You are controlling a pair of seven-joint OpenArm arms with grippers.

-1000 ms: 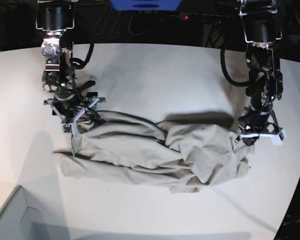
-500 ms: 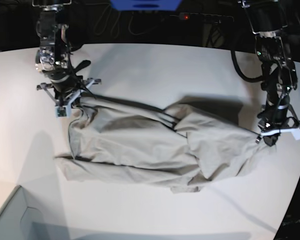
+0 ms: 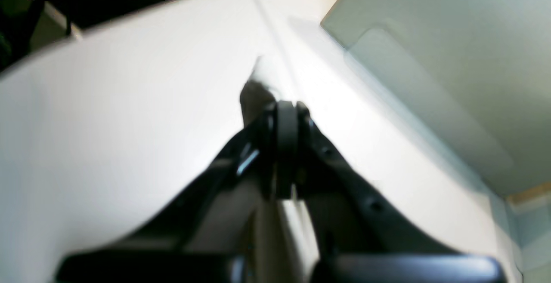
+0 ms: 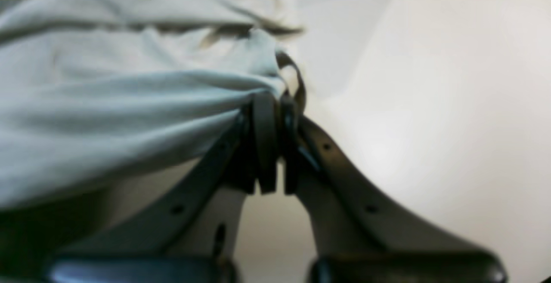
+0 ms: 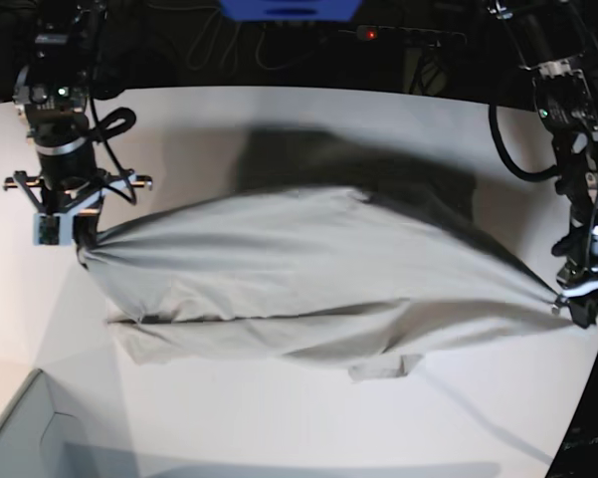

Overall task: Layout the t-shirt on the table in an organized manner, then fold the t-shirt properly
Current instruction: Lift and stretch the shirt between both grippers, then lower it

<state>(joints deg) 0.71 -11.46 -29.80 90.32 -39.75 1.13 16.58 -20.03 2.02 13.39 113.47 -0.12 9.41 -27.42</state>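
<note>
Base view, near to far: grey box corner (image 5: 15, 428) at lower left of frame, then bare table (image 5: 279, 438) along the bottom. Above that, shirt (image 5: 308, 279) stretched across mid-frame, left edge to right edge, lower hem sagging onto the table, a small flap hanging at bottom centre, dark shadow beyond it at upper centre.

Right gripper (image 5: 80, 236) at left of frame, pressed together and pinching a bunched corner of the shirt. Left gripper (image 5: 574, 307) at far right of frame, likewise clamped on the opposite corner, very near the table's right edge.

Right wrist view: pads (image 4: 263, 136) tight together, cloth gathered and pulled taut between them. Left wrist view: blurred, jaws closed, only a thin sliver of fabric poking past the tip.

Likely trouble:
- Slim bite on the left side could slip out under tension, dropping that corner in a heap.
- Pulling further right could drag cloth off the table edge.
- Bunched corners, not flat seams, could lay the shirt down twisted or creased.
- Uneven lowering could trap the hanging flap underneath.
</note>
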